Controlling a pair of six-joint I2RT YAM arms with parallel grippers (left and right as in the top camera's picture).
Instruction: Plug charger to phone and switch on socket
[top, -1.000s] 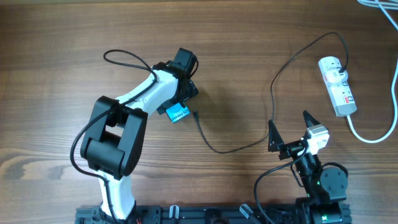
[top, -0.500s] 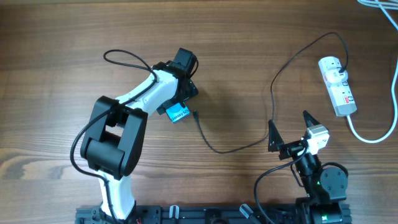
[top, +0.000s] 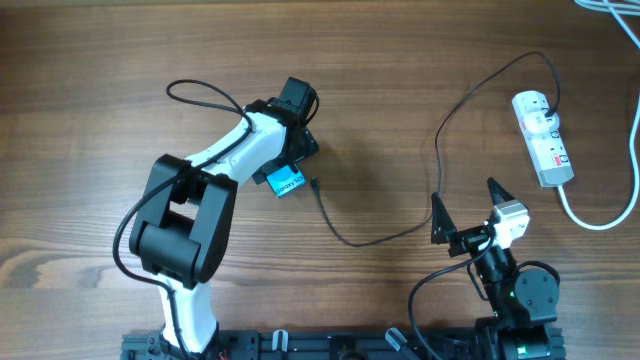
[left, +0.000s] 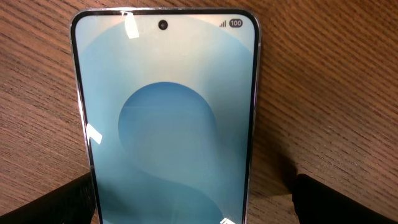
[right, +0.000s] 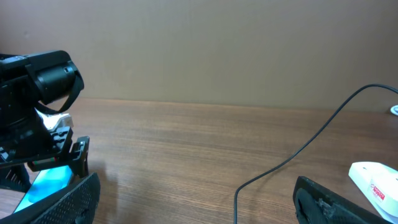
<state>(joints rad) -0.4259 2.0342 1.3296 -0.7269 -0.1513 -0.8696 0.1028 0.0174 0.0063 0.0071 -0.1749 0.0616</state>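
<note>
Step, I think: steadying phone for plugging. My left gripper (left: 189, 196) sat spread around small blue-screen phone (left: 165, 112), not squeezing. My right gripper (top: 465, 205) hung spread, empty. Just beside phone lay thin black charger cable tip (top: 315, 186). Next, maybe: grab tip.

robotics lab bench | left arm (top: 190, 215) and right arm (top: 515, 285) standing on black rail (top: 340, 346) at wood-grain table (top: 80, 60) | bare wall (right: 217, 43) running behind

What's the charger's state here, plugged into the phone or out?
Out. Overhead, the charger tip lies on the wood just beside the phone, with a small gap between them.
</note>
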